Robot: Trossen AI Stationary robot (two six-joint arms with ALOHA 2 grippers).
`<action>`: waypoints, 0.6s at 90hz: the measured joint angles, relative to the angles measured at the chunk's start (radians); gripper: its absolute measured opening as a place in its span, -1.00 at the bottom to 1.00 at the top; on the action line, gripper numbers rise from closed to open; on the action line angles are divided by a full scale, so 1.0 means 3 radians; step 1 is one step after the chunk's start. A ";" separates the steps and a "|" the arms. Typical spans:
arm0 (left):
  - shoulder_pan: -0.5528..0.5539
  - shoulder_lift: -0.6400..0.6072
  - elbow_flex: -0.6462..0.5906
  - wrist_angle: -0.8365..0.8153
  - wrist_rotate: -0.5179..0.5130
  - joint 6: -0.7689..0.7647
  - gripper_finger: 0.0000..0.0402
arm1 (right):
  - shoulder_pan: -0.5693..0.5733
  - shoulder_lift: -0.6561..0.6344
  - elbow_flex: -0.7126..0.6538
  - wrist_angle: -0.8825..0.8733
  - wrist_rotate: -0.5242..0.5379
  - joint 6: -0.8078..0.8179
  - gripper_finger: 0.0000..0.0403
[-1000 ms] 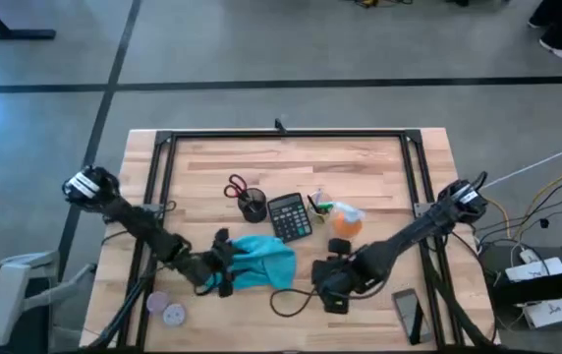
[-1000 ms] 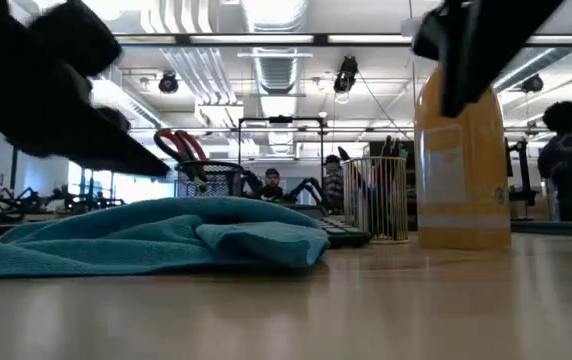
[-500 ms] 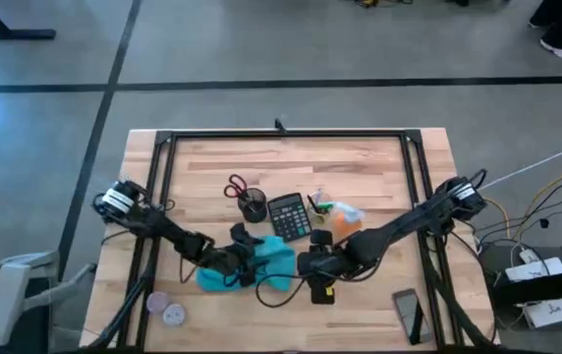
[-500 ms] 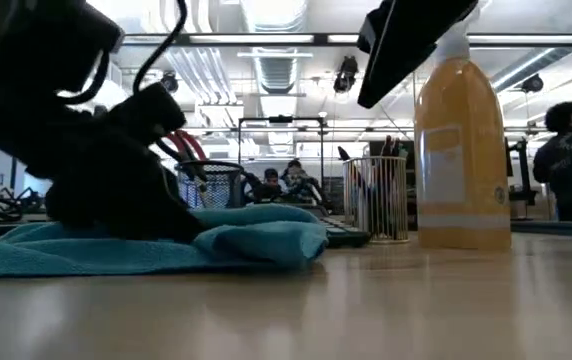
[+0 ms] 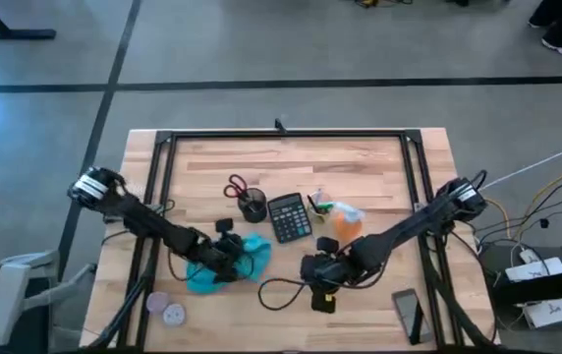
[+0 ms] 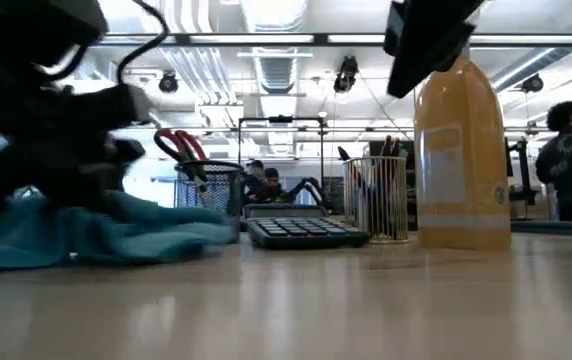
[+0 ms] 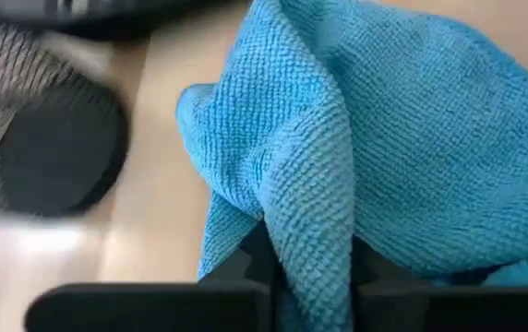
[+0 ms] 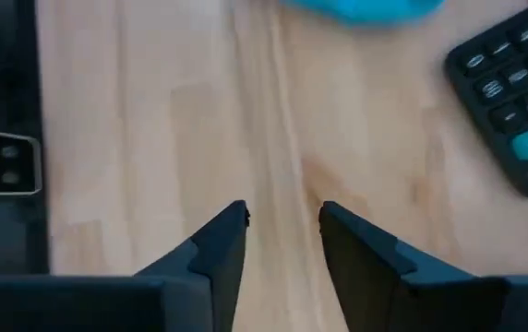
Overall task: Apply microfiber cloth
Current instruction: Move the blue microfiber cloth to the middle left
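Observation:
The turquoise microfiber cloth (image 5: 220, 267) lies bunched on the wooden table (image 5: 379, 167), left of the black calculator (image 5: 289, 216); it also shows in the low view (image 6: 96, 235). My left gripper (image 5: 228, 258) is over the cloth's right part, shut on a fold (image 7: 315, 267). My right gripper (image 5: 310, 267) hovers right of the cloth, near the front. It is open (image 8: 282, 221), with only bare wood between its fingers. My left gripper pinches a raised fold of the cloth (image 7: 312, 242) between its two fingers (image 7: 257, 263). The fold holds more than one layer and runs along the fingers. The remainder of the cloth spreads out beyond the fingers and lies on the table.
The orange spray bottle (image 5: 346, 222) stands right of the calculator. A mesh pen cup (image 5: 252, 206) and red scissors (image 5: 235, 185) lie behind the cloth. A black cable (image 5: 279, 291), a phone (image 5: 409, 313) and two round discs (image 5: 164, 308) lie near the front edge.
My left gripper went right onto the cloth, then came back toward the table's left edge with it. The cloth has slid left and bunched up, away from the calculator, which now shows in the low view. My right gripper has shifted left, toward the cloth.

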 joint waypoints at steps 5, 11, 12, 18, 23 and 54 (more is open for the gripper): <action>-0.0001 -0.0290 0.0006 -0.0237 -0.0004 0.0055 -0.92 | 0.0050 0.0000 0.0000 0.0001 0.0004 0.0038 -0.51; -0.0001 -0.0640 0.0005 -0.0443 -0.0007 0.0170 -0.96 | 0.0102 0.0000 0.0000 0.0003 0.0025 0.0070 -0.57; -0.0001 -0.0694 0.0005 -0.0464 -0.0008 0.0197 -0.97 | 0.0109 0.0000 0.0000 0.0003 0.0027 0.0071 -0.58; -0.0001 -0.1046 0.0005 -0.0541 -0.0073 0.0388 -0.97 | 0.0134 0.0000 0.0000 0.0011 0.0041 0.0071 -0.64; -0.0002 -0.1320 0.0003 -0.0516 -0.0239 0.0588 -0.97 | 0.0145 0.0000 -0.0001 0.0014 0.0064 0.0071 -0.69; 0.0049 -0.2848 -0.0465 0.1030 -0.0744 0.2164 -0.99 | 0.0162 0.0000 -0.0013 0.0015 0.0221 0.0069 -0.92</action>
